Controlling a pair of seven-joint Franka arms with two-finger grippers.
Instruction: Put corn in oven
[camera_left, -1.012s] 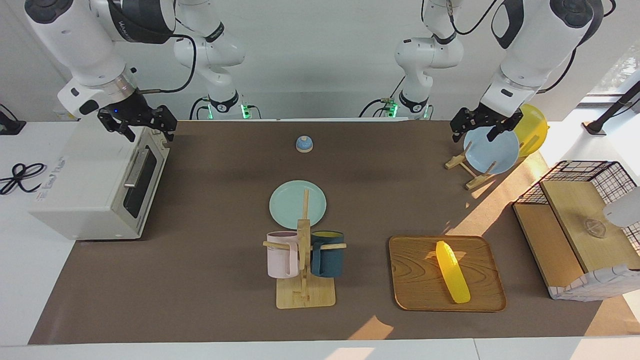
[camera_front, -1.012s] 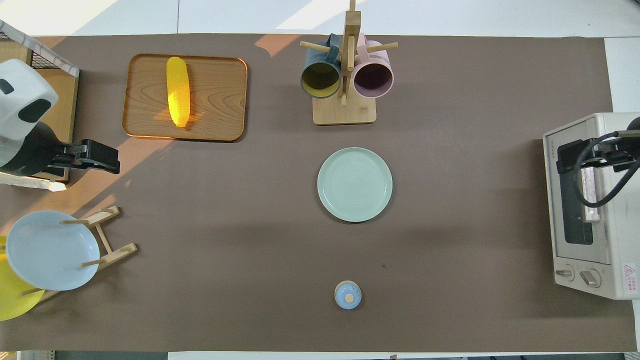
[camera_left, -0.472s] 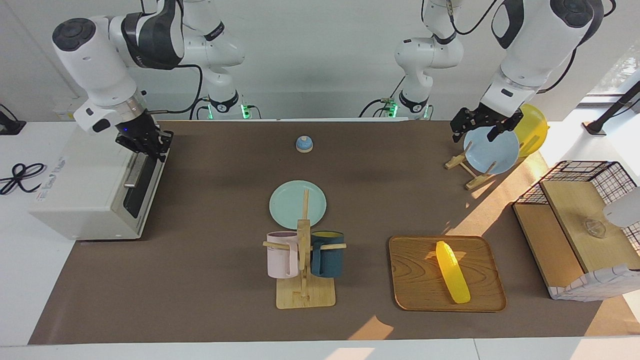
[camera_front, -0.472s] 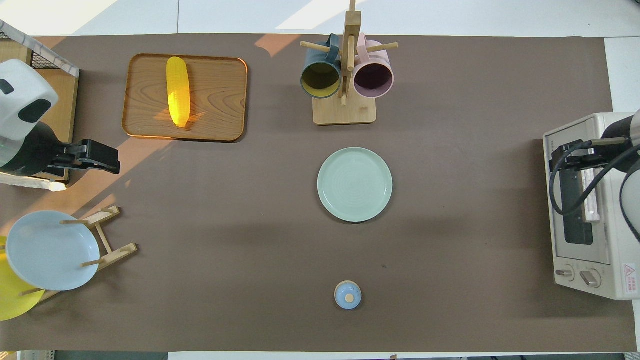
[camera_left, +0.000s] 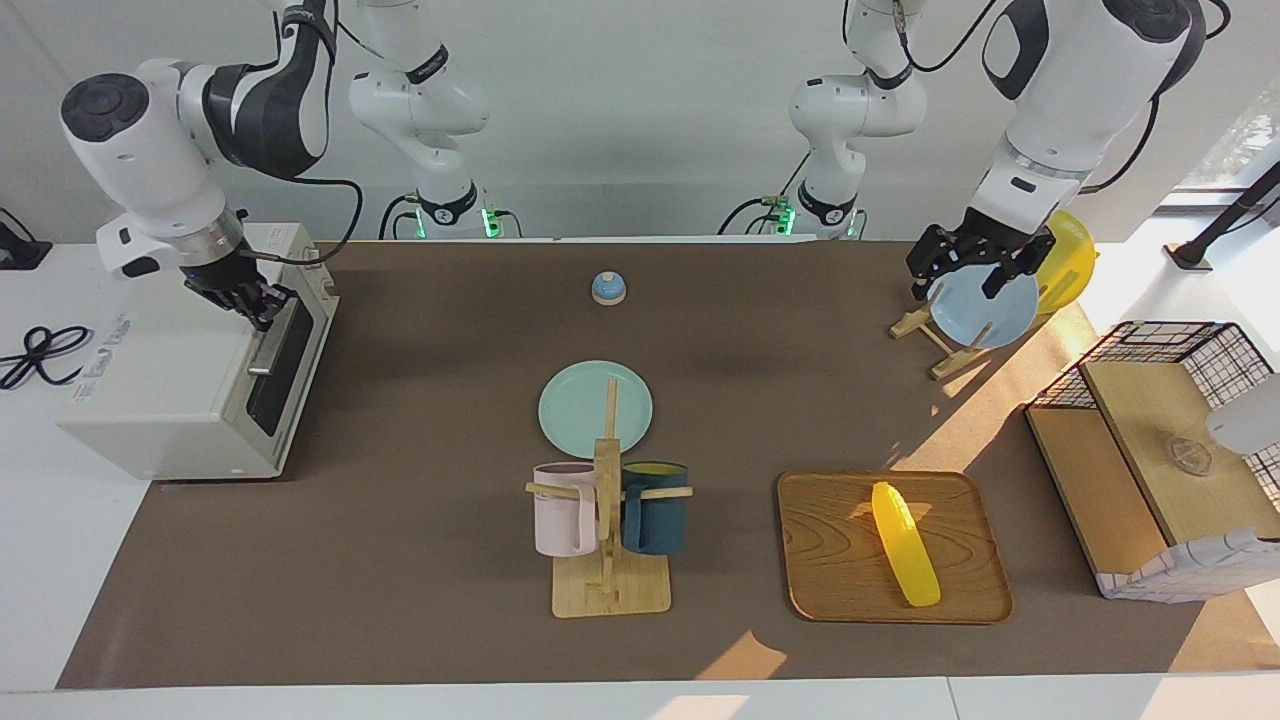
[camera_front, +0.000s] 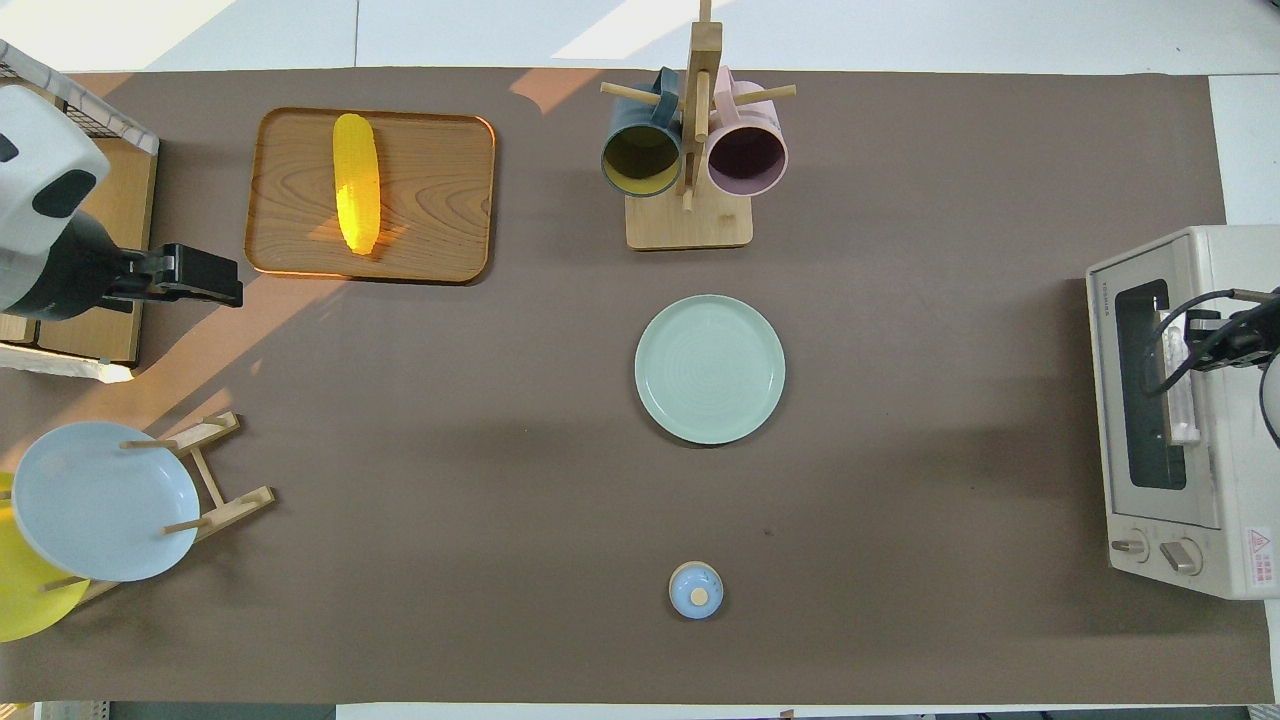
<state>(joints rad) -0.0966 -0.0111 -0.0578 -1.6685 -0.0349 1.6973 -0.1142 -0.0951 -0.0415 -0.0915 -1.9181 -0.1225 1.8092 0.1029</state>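
While the oven (camera_left: 190, 370) sits shut at my right arm's end of the bench (camera_left: 420, 560), the step in hand, as I judge it, is getting its door open. My right pincer (camera_left: 258, 300) is down at the top edge of the door, at the end of the silver handle (camera_left: 270, 340) nearer to me; it is shut, but whether it is pinching the bar I cannot tell. I reckon the next move calls for a firm hold on that bar and a pull outward and down along the door's arc, and the brown mat in front of the door lies bare.

My left arm waits, its pincer (camera_left: 978, 272) spread high up, beyond the pale blue plate (camera_left: 985, 300) in the wooden rack.

Brown matting covers the bench, with sunlight falling across my left arm's end and a white wall at my back. That end also holds a wire basket (camera_left: 1170, 345) with wooden shelves. Toward it lies the wooden tray (camera_left: 830, 560), and on it the corn (camera_left: 905, 543), untouched, well apart from the oven. Mid-bench stand a mug rack (camera_left: 608, 540) with two mugs, a green plate (camera_left: 580, 405) nearer to me, and a small blue bell (camera_left: 608, 288) nearest.
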